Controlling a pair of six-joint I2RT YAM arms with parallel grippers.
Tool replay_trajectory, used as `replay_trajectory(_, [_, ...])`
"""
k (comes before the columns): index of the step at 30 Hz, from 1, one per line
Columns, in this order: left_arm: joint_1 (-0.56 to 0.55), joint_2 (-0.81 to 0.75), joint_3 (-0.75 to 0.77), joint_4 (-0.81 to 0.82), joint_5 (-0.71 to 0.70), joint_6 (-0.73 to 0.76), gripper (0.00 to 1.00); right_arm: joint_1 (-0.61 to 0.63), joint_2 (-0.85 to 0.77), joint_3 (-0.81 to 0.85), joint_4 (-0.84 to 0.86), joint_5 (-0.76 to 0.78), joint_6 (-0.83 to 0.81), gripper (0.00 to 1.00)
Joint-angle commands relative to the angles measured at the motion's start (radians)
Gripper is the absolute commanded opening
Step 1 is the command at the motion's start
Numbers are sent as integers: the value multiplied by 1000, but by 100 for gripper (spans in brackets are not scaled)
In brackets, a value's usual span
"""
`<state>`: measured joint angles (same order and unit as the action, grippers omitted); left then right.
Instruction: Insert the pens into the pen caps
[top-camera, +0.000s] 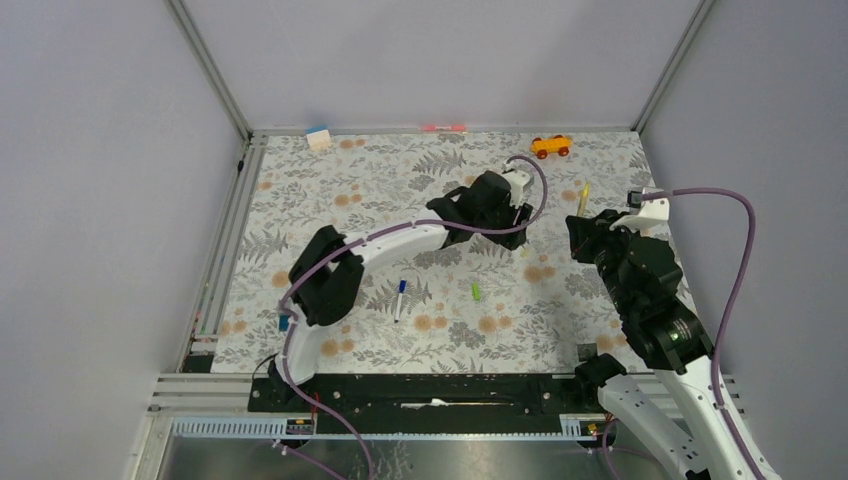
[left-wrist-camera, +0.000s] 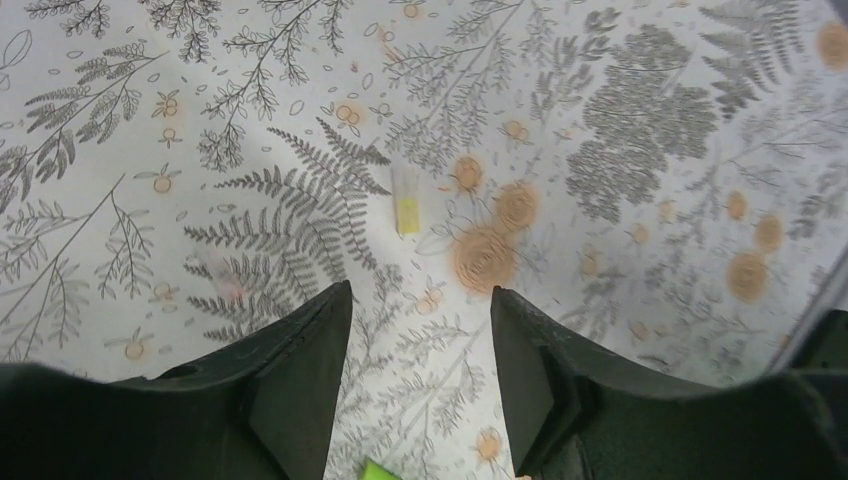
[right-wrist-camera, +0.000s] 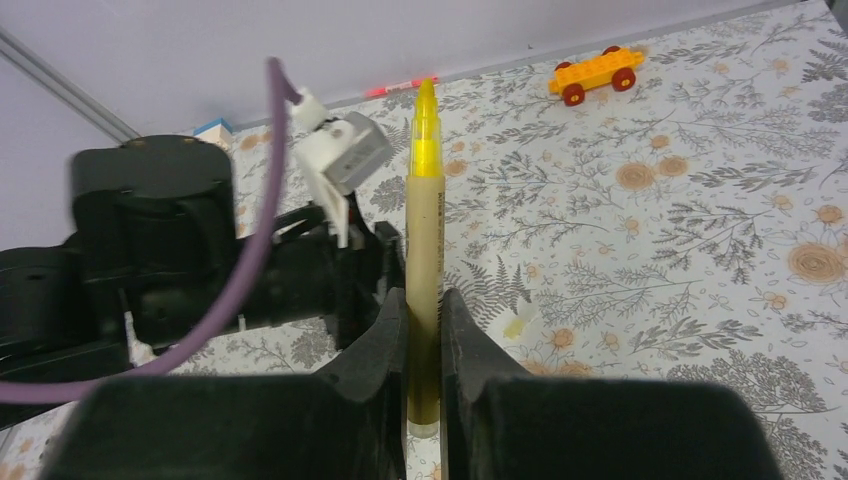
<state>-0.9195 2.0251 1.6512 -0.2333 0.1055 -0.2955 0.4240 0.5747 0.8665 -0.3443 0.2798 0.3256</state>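
My right gripper (top-camera: 584, 222) (right-wrist-camera: 424, 300) is shut on the pale yellow pen (top-camera: 585, 194) (right-wrist-camera: 424, 200) and holds it above the table, yellow tip pointing away from the wrist. My left gripper (top-camera: 517, 237) (left-wrist-camera: 420, 300) is open and empty, well above the cloth. A small pale yellow cap (left-wrist-camera: 406, 208) (top-camera: 525, 252) (right-wrist-camera: 517, 325) lies on the cloth a little ahead of its fingertips. A lime green cap (top-camera: 476, 290) lies further forward; a green bit (left-wrist-camera: 378, 471) shows at the bottom edge of the left wrist view. The white pen with a blue end (top-camera: 400, 298) lies to its left. The pink-red pen (top-camera: 443, 128) (right-wrist-camera: 400, 88) lies at the back wall.
An orange toy car (top-camera: 551, 146) (right-wrist-camera: 595, 73) stands at the back right. A white-and-blue block (top-camera: 318, 137) sits at the back left. The left arm's wrist (right-wrist-camera: 150, 250) is close to the left of the held pen. Grey walls close in the flowered cloth (top-camera: 620, 170).
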Motion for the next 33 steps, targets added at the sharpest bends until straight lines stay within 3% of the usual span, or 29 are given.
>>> replay_trajectory(1, [-10, 110, 172, -73, -39, 74, 57, -2, -7, 49, -38, 51, -16, 0])
replay_trajectory(11, [-32, 365, 462, -206, -96, 130, 57, -2, -22, 36, -47, 30, -10, 0])
replay_trajectory(21, [-55, 472, 545, -207, -154, 170, 51, -2, -31, 19, -46, 6, 0, 0])
replay_trajectory(29, [-63, 510, 560, -207, -165, 183, 38, -3, -30, 13, -45, -3, -3, 0])
replay_trajectory(31, [-66, 514, 562, -207, -166, 187, 30, -2, -31, 10, -46, -3, -2, 0])
replay_trajectory(33, [-69, 517, 559, -209, -162, 192, 14, -3, -33, 8, -46, -1, -4, 0])
